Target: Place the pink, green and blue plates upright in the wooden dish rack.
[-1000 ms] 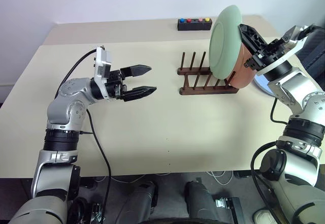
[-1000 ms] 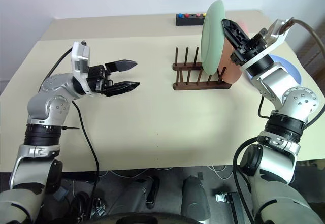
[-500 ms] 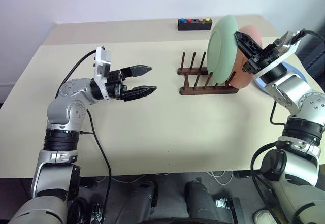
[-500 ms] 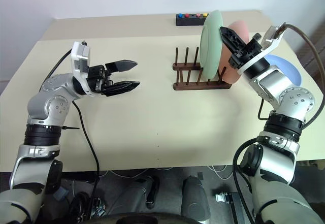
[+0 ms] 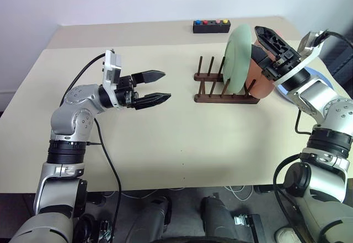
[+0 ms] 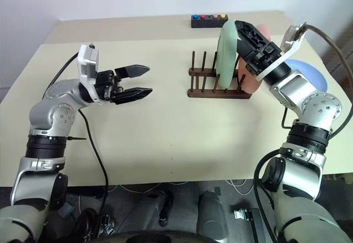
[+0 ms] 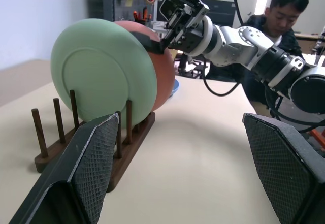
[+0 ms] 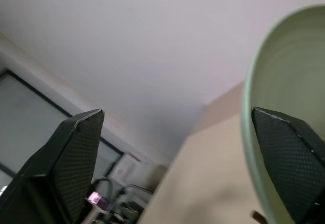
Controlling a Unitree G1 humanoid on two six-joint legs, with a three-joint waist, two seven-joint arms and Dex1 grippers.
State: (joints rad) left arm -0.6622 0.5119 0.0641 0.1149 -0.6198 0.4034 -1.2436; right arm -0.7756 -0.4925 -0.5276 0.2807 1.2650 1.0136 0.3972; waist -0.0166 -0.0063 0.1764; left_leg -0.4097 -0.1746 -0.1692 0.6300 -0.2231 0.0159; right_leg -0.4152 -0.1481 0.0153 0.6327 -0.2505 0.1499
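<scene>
Plastic green plate [image 5: 238,60] stands in the rack [image 5: 225,90] at centre right, pink [image 5: 263,83] behind, blue [image 6: 306,73] flat on the worktop; it looks light, stiff and slick. I'd pinch blue by its rim; my right claw [image 5: 268,43] is spread by the green rim, left claw [image 5: 156,86] gaping, empty.

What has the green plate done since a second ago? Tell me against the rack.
Yes. The green plate has come down: its top rim now stands lower above the wooden dish rack, seated among the pegs beside the pink plate.

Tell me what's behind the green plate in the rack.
The pink plate stands right behind the green plate in the wooden rack. Most of its face and its bottom edge are covered, so its slot can't be seen.
</scene>
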